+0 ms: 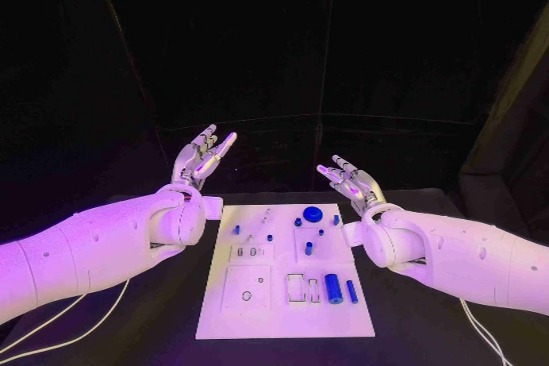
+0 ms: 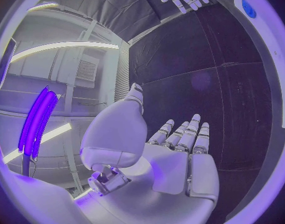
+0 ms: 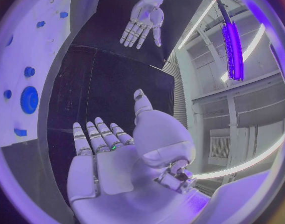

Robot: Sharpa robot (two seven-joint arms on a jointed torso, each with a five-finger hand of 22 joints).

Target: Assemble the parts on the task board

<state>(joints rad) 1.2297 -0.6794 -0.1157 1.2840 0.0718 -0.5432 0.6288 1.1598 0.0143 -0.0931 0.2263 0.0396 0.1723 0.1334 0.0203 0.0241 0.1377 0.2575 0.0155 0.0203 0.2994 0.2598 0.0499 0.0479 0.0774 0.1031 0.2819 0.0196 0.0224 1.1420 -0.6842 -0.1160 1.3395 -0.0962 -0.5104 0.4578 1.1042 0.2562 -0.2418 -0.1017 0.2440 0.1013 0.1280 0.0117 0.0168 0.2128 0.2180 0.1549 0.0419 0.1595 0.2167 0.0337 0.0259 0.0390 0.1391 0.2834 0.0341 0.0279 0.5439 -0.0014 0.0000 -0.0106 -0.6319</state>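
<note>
Several small blue parts lie on the white task board [image 1: 229, 314], which sits flat in the middle of the black bench [image 1: 424, 334]. Nearest on the board, toward its right side, a thick blue cylinder [image 1: 333, 288] lies beside a thinner blue rod [image 1: 351, 291], with pale rectangular recesses [image 1: 303, 287] just to their left. On the left half, a square panel [image 1: 247, 286] carries a small oval hole. Farther back, small blue pegs [image 1: 253, 238] stand scattered across the middle of the board. At the far right corner a round blue knob [image 1: 311, 213] sits near two smaller blue pieces.

Both arms flank the board, raised above the bench. At the left, the left hand [image 1: 201, 161] is lifted with fingers spread, holding nothing. At the right, the right hand [image 1: 352, 183] is likewise splayed and empty, just beyond the board's far right corner.
</note>
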